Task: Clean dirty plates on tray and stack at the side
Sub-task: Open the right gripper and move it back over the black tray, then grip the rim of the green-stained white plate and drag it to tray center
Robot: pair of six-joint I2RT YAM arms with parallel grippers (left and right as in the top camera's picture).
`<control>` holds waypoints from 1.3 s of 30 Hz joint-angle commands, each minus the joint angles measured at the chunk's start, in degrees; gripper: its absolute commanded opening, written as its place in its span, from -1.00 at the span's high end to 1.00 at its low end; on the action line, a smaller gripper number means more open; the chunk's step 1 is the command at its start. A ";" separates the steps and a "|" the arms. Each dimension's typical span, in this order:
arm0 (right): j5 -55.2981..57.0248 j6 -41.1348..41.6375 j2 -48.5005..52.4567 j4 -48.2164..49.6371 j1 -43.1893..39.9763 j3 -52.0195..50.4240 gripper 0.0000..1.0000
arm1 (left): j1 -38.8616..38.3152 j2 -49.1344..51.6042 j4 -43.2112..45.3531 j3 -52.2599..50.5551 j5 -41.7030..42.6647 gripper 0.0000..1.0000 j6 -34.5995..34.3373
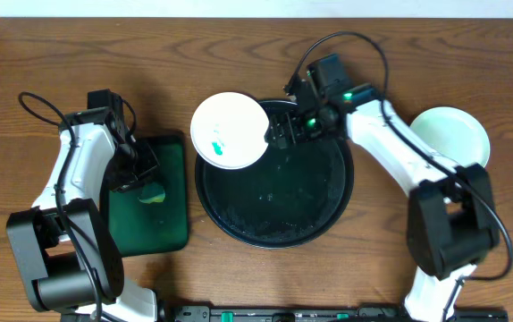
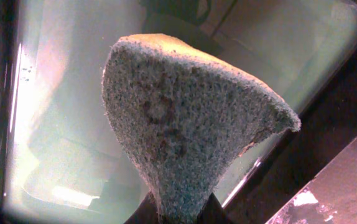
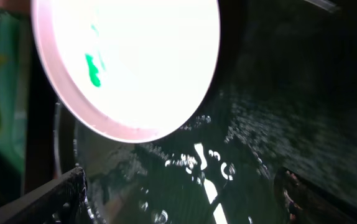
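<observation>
Brown wood table (image 1: 42,54), pale wall (image 1: 239,5) along the top. There's a white plate (image 1: 230,131) with teal smears overhanging the tray (image 1: 274,228) rim, upper left. Right gripper (image 1: 279,134) spread open beside it. Left gripper (image 1: 138,179) pinches a sponge (image 1: 152,195).

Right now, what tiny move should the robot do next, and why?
Probably bring the right hand onto the plate's rim and close it. The plate has green smears and is at the tray's rim by the right hand, while the sponge hangs over the green tray, away from it.
</observation>
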 commanded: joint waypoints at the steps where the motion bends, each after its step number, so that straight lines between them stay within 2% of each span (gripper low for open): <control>1: -1.40 0.61 2.60 1.57 0.11 -0.50 -0.81 | 0.09 0.02 -0.26 -0.37 -0.33 0.85 1.44; 8: -1.84 -0.31 6.16 7.39 0.11 -0.50 -0.69 | 0.09 0.02 -0.37 -0.37 -0.31 0.85 1.42; 12: -2.82 0.13 7.37 11.50 0.44 -0.50 -0.33 | 0.09 0.02 -0.39 -0.37 -0.28 0.85 1.42; 19: -2.16 0.98 9.81 16.72 3.19 -0.50 -0.41 | 0.09 0.02 -0.59 -0.37 -0.28 0.85 1.42; 28: -0.33 3.54 12.44 22.05 4.79 -0.50 -0.10 | 0.09 0.02 -1.01 -0.37 -0.28 0.85 1.42; 29: 0.39 3.85 12.48 22.16 4.83 -0.50 -0.05 | 0.09 0.02 -1.01 -0.37 -0.28 0.85 1.42; 32: 1.81 3.87 12.48 22.12 4.83 -0.50 0.27 | 0.09 0.02 -1.01 -0.37 -0.28 0.85 1.42; 34: 2.23 3.89 12.48 21.75 4.76 -0.50 0.80 | 0.09 0.02 -1.01 -0.37 -0.28 0.85 1.42; 35: 2.93 4.09 12.48 21.16 4.72 -0.50 0.97 | 0.09 0.02 -1.01 -0.37 -0.28 0.85 1.42; 39: 5.18 4.76 12.46 18.01 4.70 -0.48 0.97 | 0.09 0.02 -1.01 -0.37 -0.28 0.85 1.42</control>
